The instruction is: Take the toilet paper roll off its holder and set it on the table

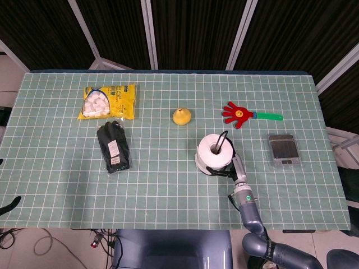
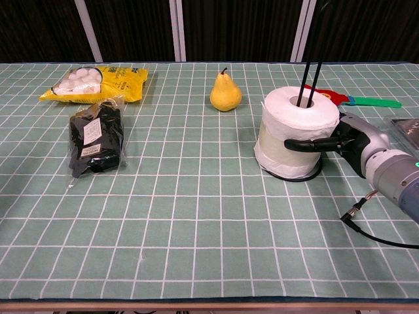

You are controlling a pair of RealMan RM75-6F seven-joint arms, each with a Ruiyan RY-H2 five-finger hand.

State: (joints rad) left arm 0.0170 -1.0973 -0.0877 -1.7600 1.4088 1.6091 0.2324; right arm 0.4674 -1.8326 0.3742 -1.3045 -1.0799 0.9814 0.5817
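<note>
The white toilet paper roll (image 1: pixel 215 151) (image 2: pixel 298 131) stands upright on its black wire holder (image 2: pixel 313 59), whose ring base (image 2: pixel 288 175) rests on the table right of centre. My right hand (image 1: pixel 235 168) (image 2: pixel 347 139) grips the roll from its right side, the thumb lying across the roll's front and the other fingers hidden behind it. Of my left hand only a dark tip (image 1: pixel 10 205) shows at the lower left edge of the head view, too little to tell how it stands.
A yellow pear (image 1: pixel 181 116) sits behind and left of the roll. A red hand clapper (image 1: pixel 238 114) and a grey scale (image 1: pixel 285 149) lie to the right. A black packet (image 1: pixel 114 147) and a yellow bag (image 1: pixel 107 101) lie at the left. A black cable (image 2: pixel 366 229) trails under my right wrist.
</note>
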